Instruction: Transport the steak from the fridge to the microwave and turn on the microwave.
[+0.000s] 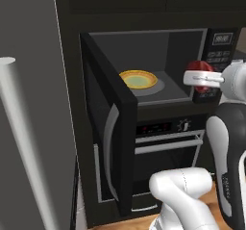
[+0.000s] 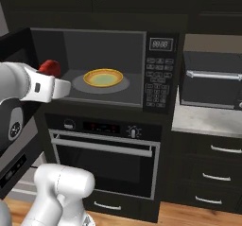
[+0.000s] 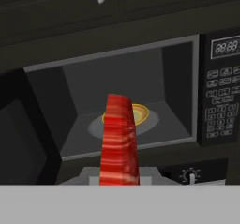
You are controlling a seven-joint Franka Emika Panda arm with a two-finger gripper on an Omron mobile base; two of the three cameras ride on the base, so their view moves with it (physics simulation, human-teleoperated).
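Note:
My gripper (image 1: 201, 76) is shut on the steak (image 1: 199, 70), a flat red piece of meat held on edge. It hangs just outside the open microwave (image 1: 185, 51), before the middle of the opening. In the hand view the steak (image 3: 119, 138) rises from the bottom centre, with the cavity straight behind it. A yellow plate (image 1: 138, 79) lies on the turntable inside. From the right base view the steak (image 2: 50, 67) is at the opening's left edge. The grey fridge (image 1: 33, 56) is at the far left.
The microwave door (image 1: 108, 128) is swung wide open to the left with its curved handle. A black oven (image 2: 106, 149) sits below the microwave. To the right, a small dark oven (image 2: 212, 81) rests on a grey counter (image 2: 203, 121). The fridge handle (image 1: 24, 142) runs down the left.

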